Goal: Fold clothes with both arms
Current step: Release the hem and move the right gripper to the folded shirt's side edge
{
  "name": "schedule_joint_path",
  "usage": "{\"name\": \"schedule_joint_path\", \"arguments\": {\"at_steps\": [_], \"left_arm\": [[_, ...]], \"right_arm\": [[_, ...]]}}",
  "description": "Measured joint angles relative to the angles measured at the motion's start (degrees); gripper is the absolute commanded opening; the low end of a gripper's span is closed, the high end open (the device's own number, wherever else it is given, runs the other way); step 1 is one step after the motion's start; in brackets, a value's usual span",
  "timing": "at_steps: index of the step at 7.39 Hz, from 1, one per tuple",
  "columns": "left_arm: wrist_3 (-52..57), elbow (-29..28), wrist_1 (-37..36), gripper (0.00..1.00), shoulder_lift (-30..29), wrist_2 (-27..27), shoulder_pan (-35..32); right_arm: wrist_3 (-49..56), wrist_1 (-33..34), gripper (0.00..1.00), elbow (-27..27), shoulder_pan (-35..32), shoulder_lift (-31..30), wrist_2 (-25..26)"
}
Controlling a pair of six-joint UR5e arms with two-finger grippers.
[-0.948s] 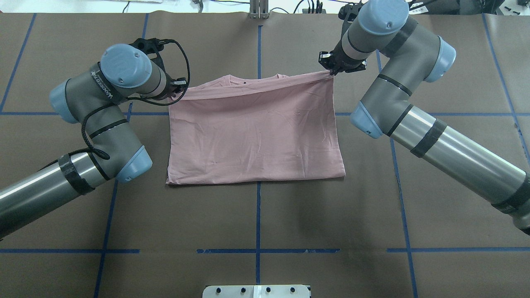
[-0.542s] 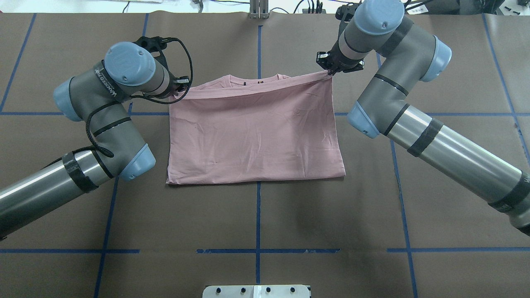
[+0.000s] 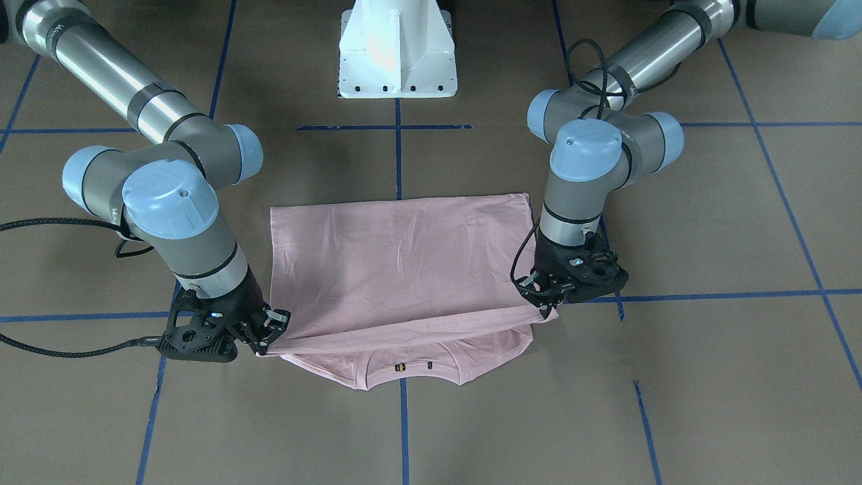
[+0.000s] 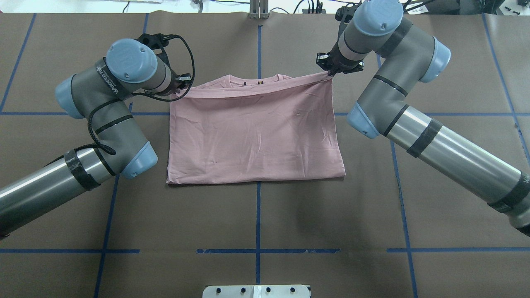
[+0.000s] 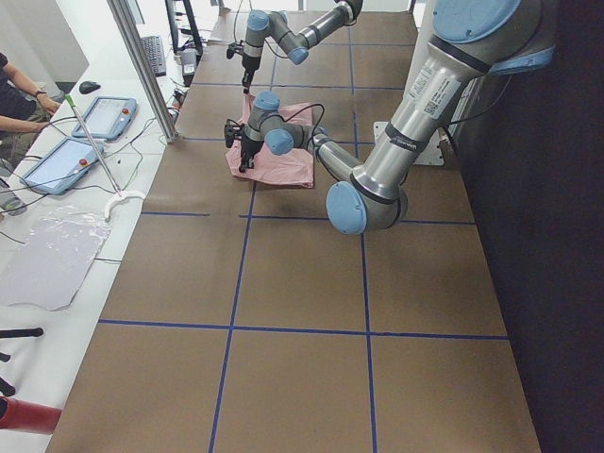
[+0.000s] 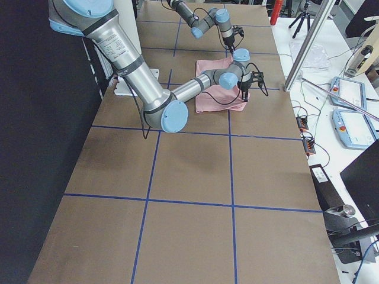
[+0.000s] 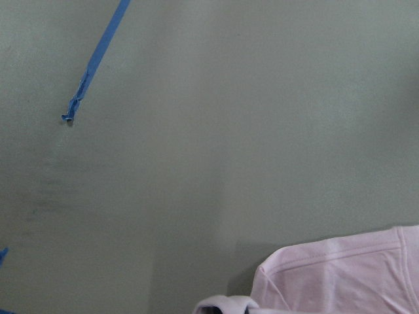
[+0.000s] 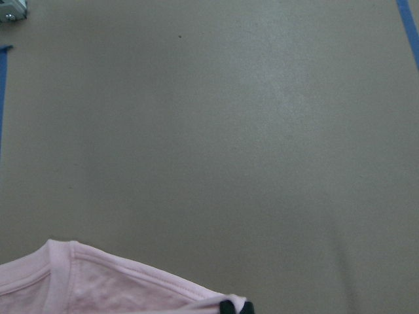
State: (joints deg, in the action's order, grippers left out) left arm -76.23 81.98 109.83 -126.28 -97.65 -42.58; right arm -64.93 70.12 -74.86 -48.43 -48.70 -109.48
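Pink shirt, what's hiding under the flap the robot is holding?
More of the same T-shirt: its collar pokes out past the folded layer pinched by the left gripper and right gripper. The rest underneath is covered.

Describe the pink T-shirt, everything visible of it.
The T-shirt is pale pink, soft, lightly creased cloth, lying doubled over on the brown table with a plain side up; no print shows. Its neckline peeks out at the edge away from the robot. The left hand and right hand each pinch a far corner of the top layer, lifted slightly.
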Motion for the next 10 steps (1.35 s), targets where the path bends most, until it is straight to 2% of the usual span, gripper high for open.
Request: {"name": "schedule_joint_path", "arguments": {"at_steps": [1, 4, 6, 8, 10], "left_arm": [[0.0, -0.2, 0.0, 1.0, -0.1, 0.0, 0.0], [-0.2, -0.8, 0.2, 1.0, -0.7, 0.0, -0.1], [-0.2, -0.8, 1.7, 1.0, -0.7, -0.1, -0.4], [-0.3, -0.5, 2.2, 1.0, -0.7, -0.2, -0.5], [-0.4, 1.1, 2.1, 1.0, -0.2, -0.3, -0.4]], "right_arm": [[0.0, -0.6, 0.99, 0.0, 0.0, -0.1, -0.1], [0.0, -4.3, 1.0, -0.1, 0.0, -1.5, -0.2], [-0.8, -4.3, 1.0, -2.4, -0.1, -2.5, -2.5], [-4.7, -1.1, 1.0, -11.4, 1.2, -8.0, -5.8], [-11.6, 1.0, 1.0, -18.4, 6.2, -13.8, -3.5]]}}
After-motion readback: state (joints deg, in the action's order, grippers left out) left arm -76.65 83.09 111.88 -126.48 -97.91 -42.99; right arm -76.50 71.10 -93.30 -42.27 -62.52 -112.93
